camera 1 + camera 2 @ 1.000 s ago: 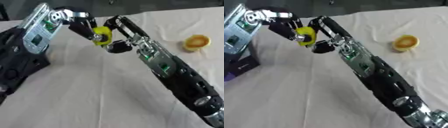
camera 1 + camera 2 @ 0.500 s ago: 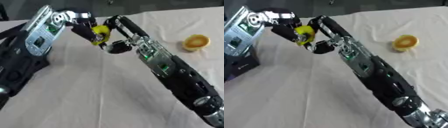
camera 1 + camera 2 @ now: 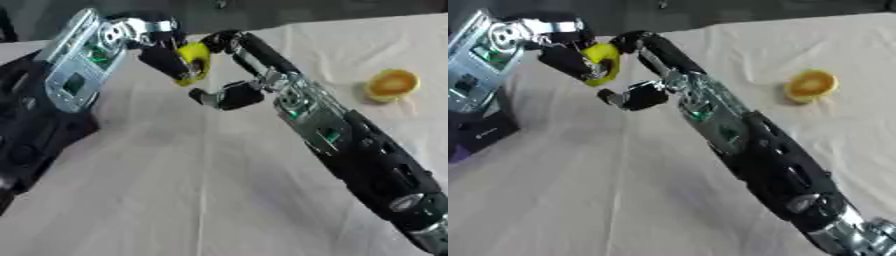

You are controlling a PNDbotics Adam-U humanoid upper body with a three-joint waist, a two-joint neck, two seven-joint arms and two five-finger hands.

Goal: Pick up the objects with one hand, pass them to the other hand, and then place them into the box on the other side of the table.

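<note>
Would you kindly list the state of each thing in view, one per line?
Yellow object: held off the table between both hands.
Left hand: curled round the yellow object.
Right hand: fingers at the yellow object, thumb out below.
Orange object: lying on the table, untouched.

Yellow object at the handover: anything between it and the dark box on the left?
Nothing visible but the left arm and hand. The yellow object is held above the cloth between the left robot hand and right robot hand. The box lies just left of them; only the left arm crosses that gap.
</note>
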